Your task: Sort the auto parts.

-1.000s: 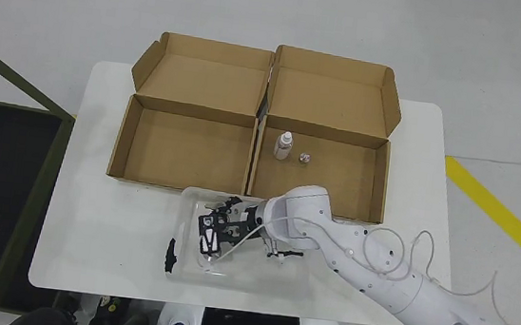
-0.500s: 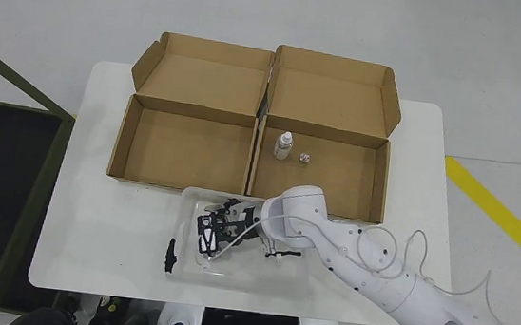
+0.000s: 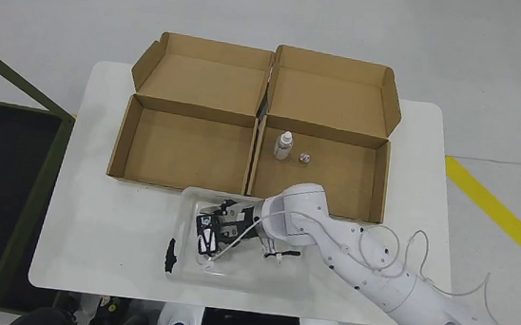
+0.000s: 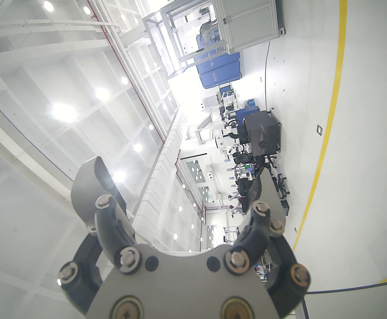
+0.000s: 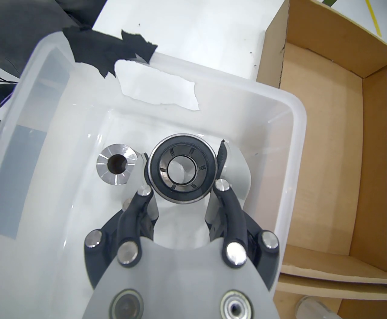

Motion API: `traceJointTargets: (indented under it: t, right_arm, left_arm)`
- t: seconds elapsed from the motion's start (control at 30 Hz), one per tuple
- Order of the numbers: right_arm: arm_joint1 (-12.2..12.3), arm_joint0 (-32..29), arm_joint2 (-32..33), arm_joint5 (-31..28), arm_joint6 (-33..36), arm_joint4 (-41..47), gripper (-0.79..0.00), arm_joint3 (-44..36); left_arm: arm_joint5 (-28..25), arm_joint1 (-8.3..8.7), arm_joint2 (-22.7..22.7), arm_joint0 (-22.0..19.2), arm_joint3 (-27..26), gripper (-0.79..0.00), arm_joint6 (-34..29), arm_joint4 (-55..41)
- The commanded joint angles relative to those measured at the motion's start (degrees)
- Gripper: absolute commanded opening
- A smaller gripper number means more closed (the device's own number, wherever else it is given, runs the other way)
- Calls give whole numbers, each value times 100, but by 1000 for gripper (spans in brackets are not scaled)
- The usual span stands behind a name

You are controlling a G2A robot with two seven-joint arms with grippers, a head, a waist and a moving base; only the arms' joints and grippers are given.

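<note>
Clamping right gripper (image 5: 184, 164) on round bearing (image 5: 198, 181) in clear bin (image 5: 290, 102); curved rim may slip out on lift, knocking adjacent collet (image 5: 116, 164).

White arm (image 3: 365, 259) — black-fingered, silver-screwed hand (image 5: 183, 167)

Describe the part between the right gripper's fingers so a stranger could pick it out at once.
Find the clear plastic bin next to the two brown cardboard boxes. Inside it, the right gripper pinches a round steel bearing with a black face. Unlike the all-silver slotted cone beside it, it is wider and black-ringed.
</note>
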Motion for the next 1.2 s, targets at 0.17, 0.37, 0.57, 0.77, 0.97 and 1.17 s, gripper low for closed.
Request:
traceJointTargets:
  t: [0.17,0.37,0.57,0.77,0.97,1.17]
  right_arm:
    - [90,-138,304,-165,-8,112,-785,-353]
    - [167,-276,553,-265,-27,198,-785,-664]
    - [241,-369,825,-354,-32,242,-785,-940]
    - [277,-373,1018,-423,-81,271,-785,-1075]
    - [283,-304,1153,-432,-116,305,-785,-1135]
    - [265,-173,1244,-375,-147,328,-785,-1039]
  left_arm:
    - [0,0,0,0,0,0,0,0]
    - [0,0,0,0,0,0,0,0]
    - [0,0,0,0,0,0,0,0]
    - [0,0,0,0,0,0,0,0]
    - [0,0,0,0,0,0,0,0]
    - [0,0,0,0,0,0,0,0]
